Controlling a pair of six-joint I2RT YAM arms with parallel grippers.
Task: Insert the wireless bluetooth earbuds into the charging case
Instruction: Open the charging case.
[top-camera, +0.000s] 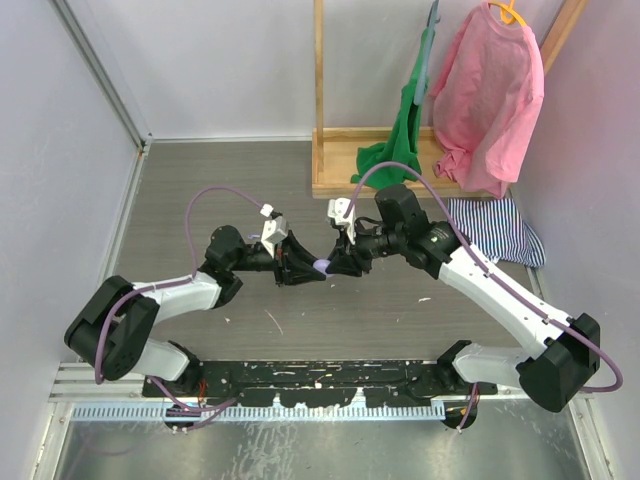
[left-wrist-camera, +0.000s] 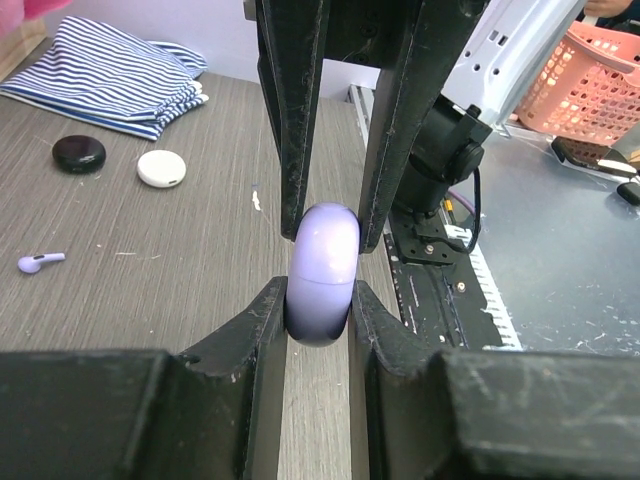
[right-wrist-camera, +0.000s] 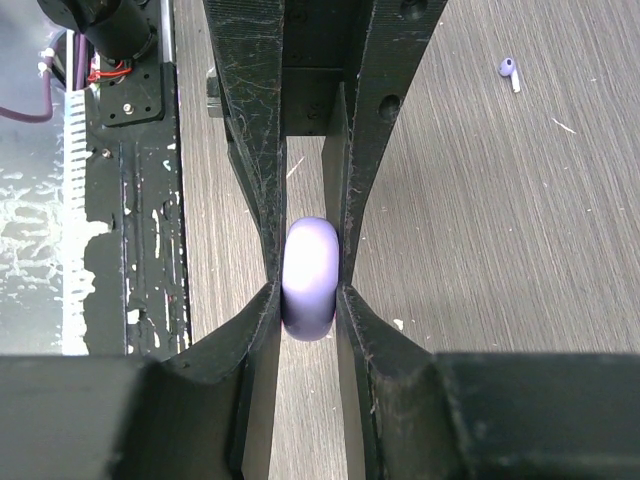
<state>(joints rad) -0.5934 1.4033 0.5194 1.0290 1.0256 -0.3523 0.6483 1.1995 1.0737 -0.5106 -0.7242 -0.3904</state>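
1. The lilac case (left-wrist-camera: 322, 272) was held edge-on above the worktop (left-wrist-camera: 150, 310), midway between the two arms.
2. The left fingers (left-wrist-camera: 262, 322) were closed on the case, one against each flat face, with no gap showing on either side.
3. The right fingers (right-wrist-camera: 258, 325) gripped the same case from the opposite end, also pressing both faces.
4. In the left wrist view a seam ran around the rim of the case and the lid appeared shut. The inside was hidden, so it could not be told whether an earbud was in it.
5. In the top view the case showed only as a small lilac spot where the two sets of fingers met. The grip itself could not be made out there.
6. One lilac earbud (left-wrist-camera: 40, 262) lay on the worktop, well apart from the case and touching nothing.
7. A black round case (left-wrist-camera: 78, 153) and a white round case (left-wrist-camera: 161, 168) lay near each other but apart, both closed, just beside a folded striped cloth (left-wrist-camera: 110, 75).
8. A pink basket (left-wrist-camera: 590, 75) was cut off by the frame edge in the left wrist view.
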